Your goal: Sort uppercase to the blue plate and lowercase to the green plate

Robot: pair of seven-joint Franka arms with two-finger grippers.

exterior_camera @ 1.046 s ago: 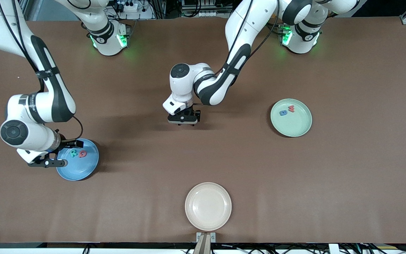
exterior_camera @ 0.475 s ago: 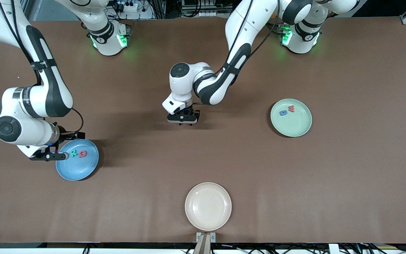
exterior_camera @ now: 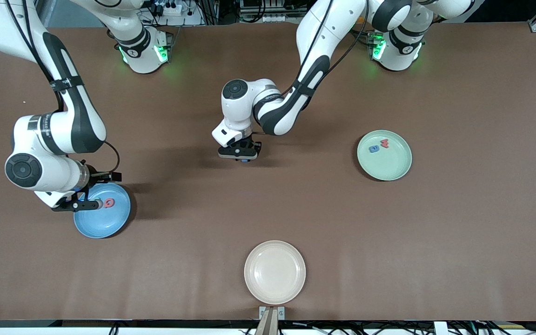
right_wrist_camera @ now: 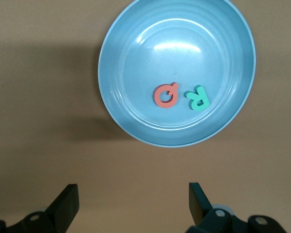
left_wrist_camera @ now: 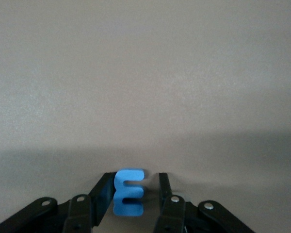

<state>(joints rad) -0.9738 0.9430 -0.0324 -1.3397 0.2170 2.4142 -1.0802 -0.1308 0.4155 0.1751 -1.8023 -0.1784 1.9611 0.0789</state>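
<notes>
The blue plate [exterior_camera: 103,218] holds a red Q [exterior_camera: 109,203]; in the right wrist view the plate [right_wrist_camera: 136,73] shows the Q [right_wrist_camera: 166,95] beside a teal R [right_wrist_camera: 197,98]. My right gripper [exterior_camera: 76,204] is open and empty over that plate's edge [right_wrist_camera: 133,204]. The green plate [exterior_camera: 389,166] holds a red w [exterior_camera: 385,144] and a blue g-like letter [exterior_camera: 374,149]. My left gripper [exterior_camera: 240,153] is low over mid-table, its jaws half closed around a blue m [left_wrist_camera: 129,191]. One finger touches it and a small gap shows at the other. The other letters are out of view.
A beige plate [exterior_camera: 275,272] sits empty near the front edge of the table, nearer to the camera than my left gripper. The brown tabletop [exterior_camera: 458,232] lies bare between the plates.
My right gripper has moved over the blue plate's edge and now hides the teal R in the front view. My left gripper has shifted slightly, and the blue m now peeks out beneath it.
</notes>
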